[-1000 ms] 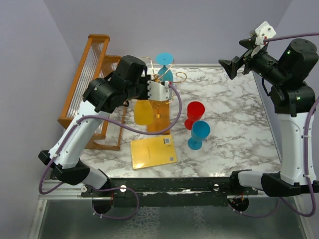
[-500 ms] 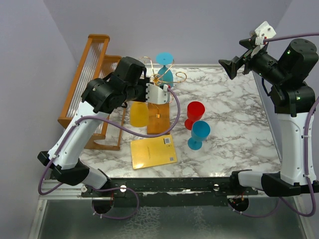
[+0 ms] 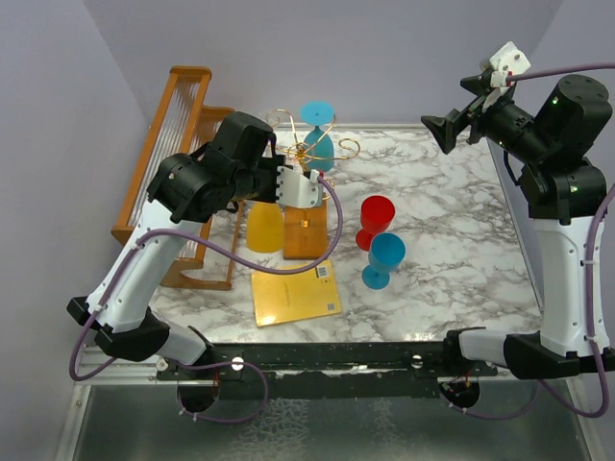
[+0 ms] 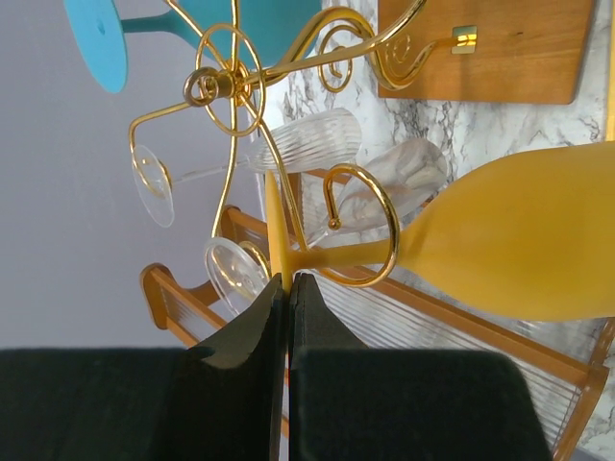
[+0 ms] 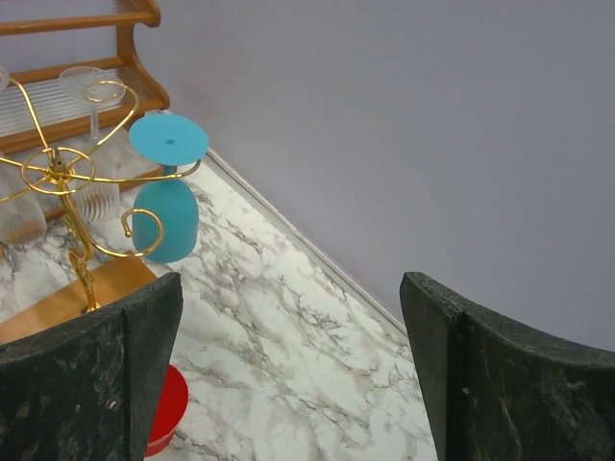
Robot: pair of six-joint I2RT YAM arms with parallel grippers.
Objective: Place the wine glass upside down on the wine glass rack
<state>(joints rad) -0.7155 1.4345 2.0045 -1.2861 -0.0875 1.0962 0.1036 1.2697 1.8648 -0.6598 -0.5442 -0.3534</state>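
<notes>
The left gripper (image 4: pixel 288 288) is pinched tight on the thin foot of the yellow wine glass (image 4: pixel 519 245). The stem lies inside a gold curl (image 4: pixel 365 223) of the wine glass rack (image 3: pixel 307 152), about seven o'clock from its post in the top view. Judged from here, settle the foot squarely onto the curl, stem centred, before letting go. The right gripper (image 5: pixel 288 336) hangs wide at two o'clock.

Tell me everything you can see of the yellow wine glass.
The yellow wine glass looks like frosted, translucent plastic, with a rounded bowl, a thin stem and a flat foot. The shut left gripper pinches the rim of the foot. The glass is off the table and apparently inverted, bowl hanging below the foot in the top view. Its stem runs through one curled arm of the gold wine glass rack; whether it rests on that arm I cannot tell.
</notes>
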